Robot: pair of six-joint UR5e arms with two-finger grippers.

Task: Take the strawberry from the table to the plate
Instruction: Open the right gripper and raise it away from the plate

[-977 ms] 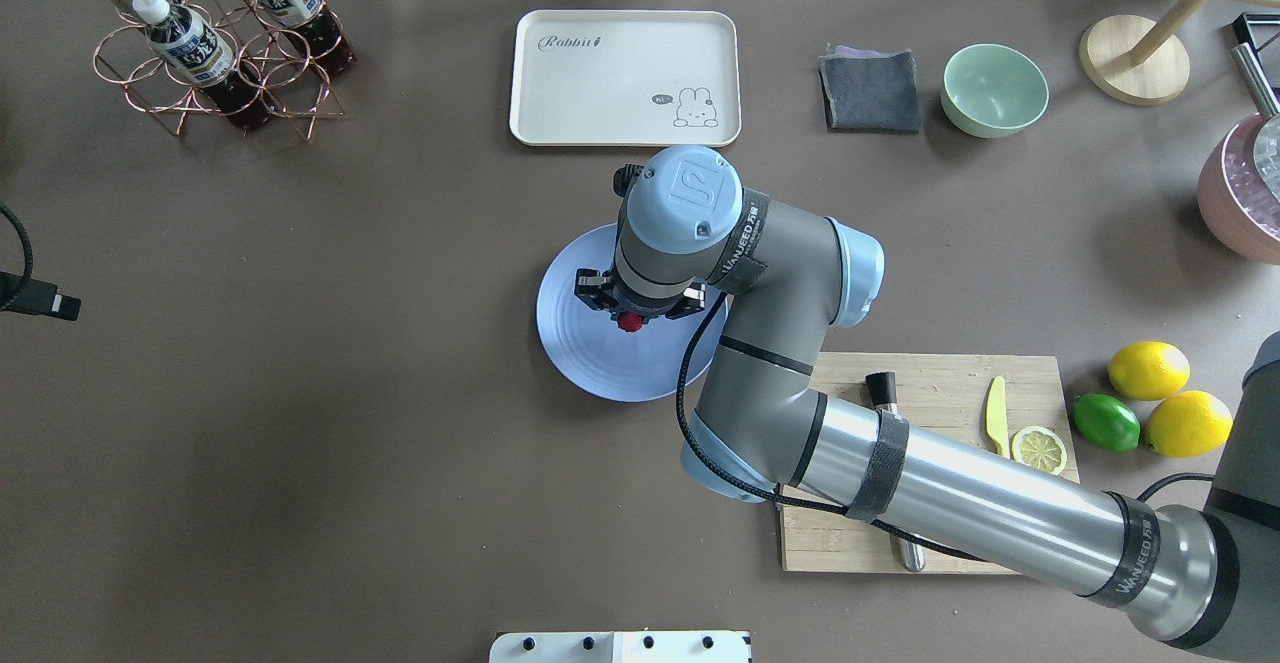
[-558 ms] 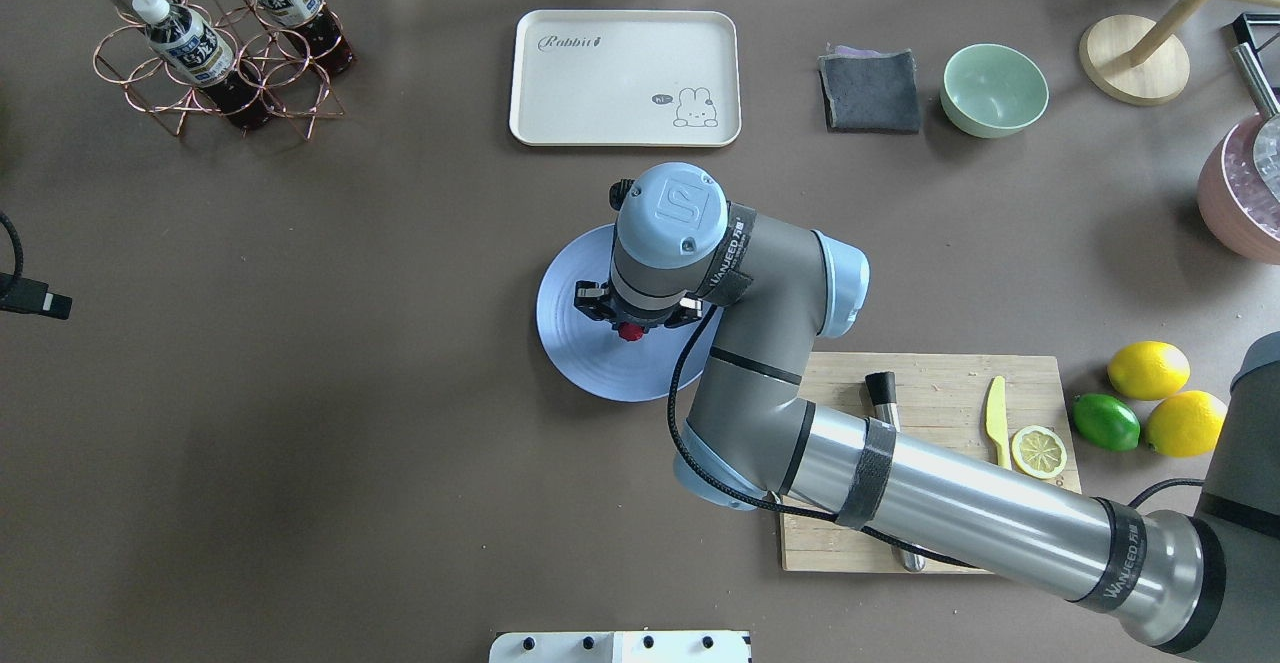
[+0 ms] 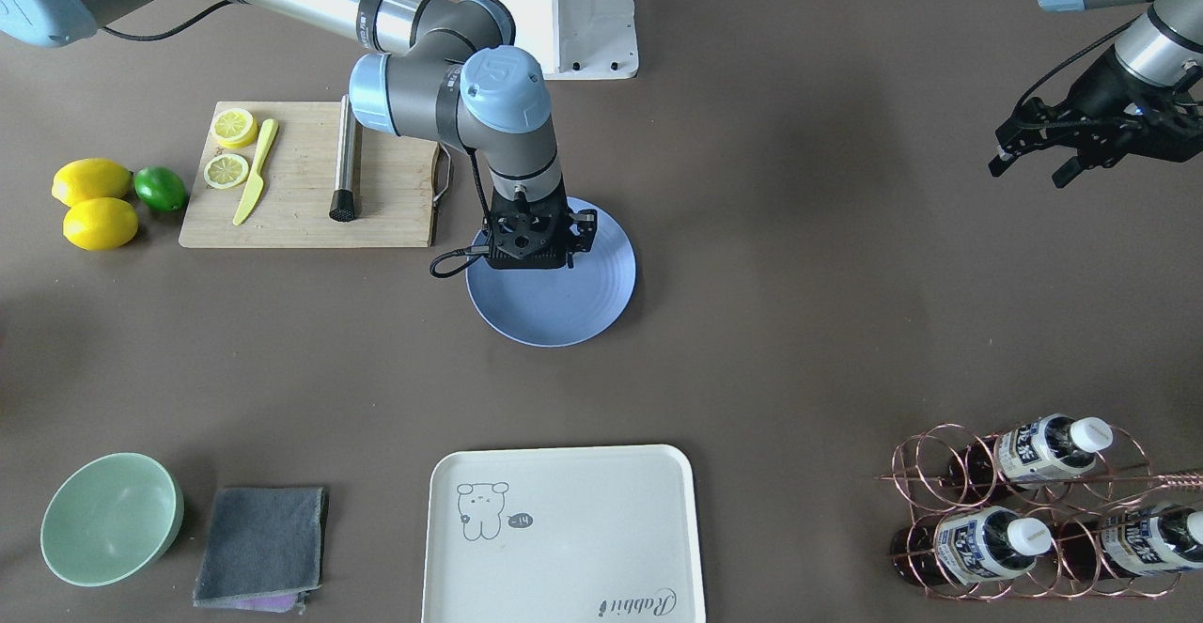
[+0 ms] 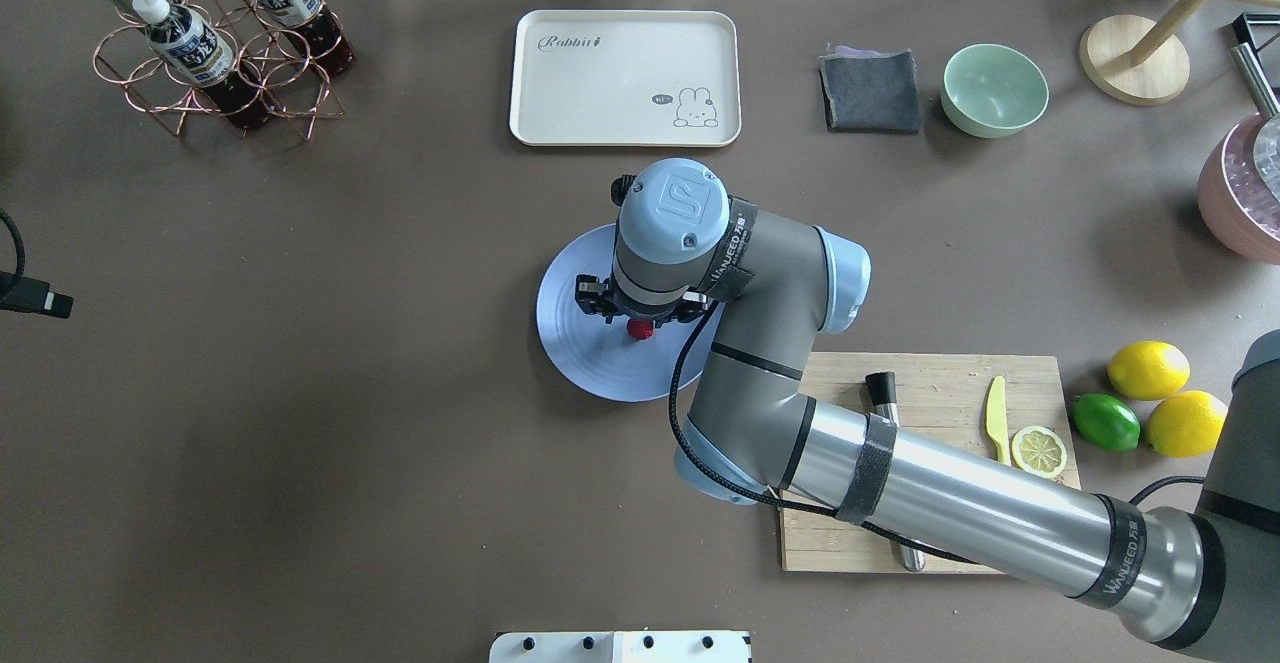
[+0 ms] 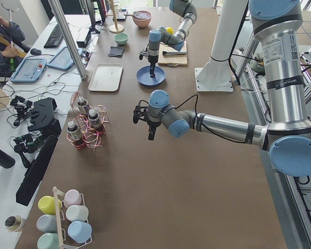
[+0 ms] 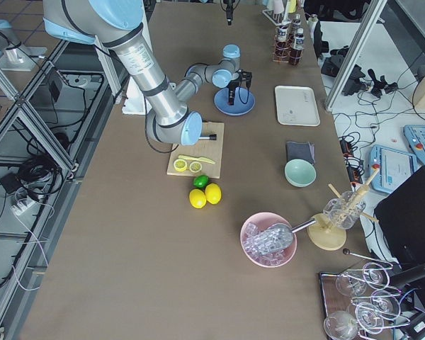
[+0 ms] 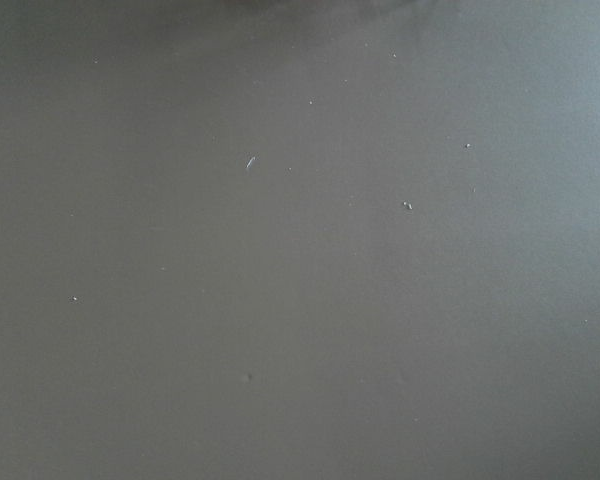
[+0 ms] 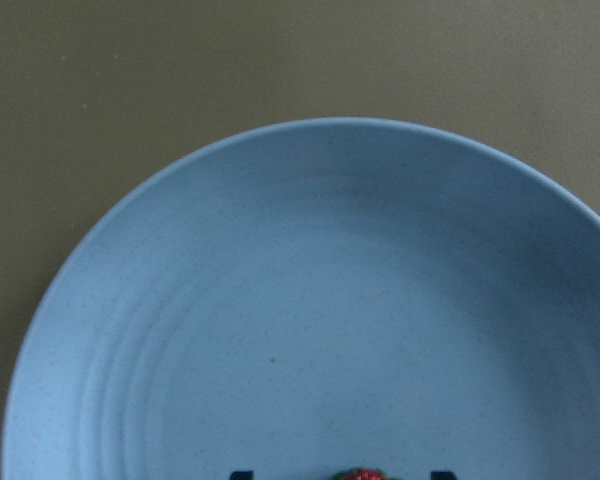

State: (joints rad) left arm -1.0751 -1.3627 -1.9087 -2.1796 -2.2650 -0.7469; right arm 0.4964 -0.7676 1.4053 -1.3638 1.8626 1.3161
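A small red strawberry [image 4: 641, 329] lies on the light-blue plate [image 4: 580, 343] in the middle of the table [image 4: 350, 393]. My right gripper [image 4: 637, 315] points straight down over it. In the right wrist view the strawberry [image 8: 360, 474] sits at the bottom edge between two dark fingertips [image 8: 242, 475], with plate [image 8: 280, 300] showing on either side of it, so the gripper is open. The wrist hides the berry in the front-facing view. My left gripper [image 3: 1034, 158] hangs open and empty above bare table far to the left.
A cutting board [image 4: 950, 393] with a knife and lemon slice lies under my right forearm. Lemons and a lime [image 4: 1105, 421] sit beyond it. A cream tray [image 4: 625, 78], grey cloth, mint bowl [image 4: 995, 90] and a bottle rack [image 4: 215, 43] line the far side.
My right wrist came down a little over the plate. The strawberry now shows slightly further right, below the gripper. The left arm hardly moved.
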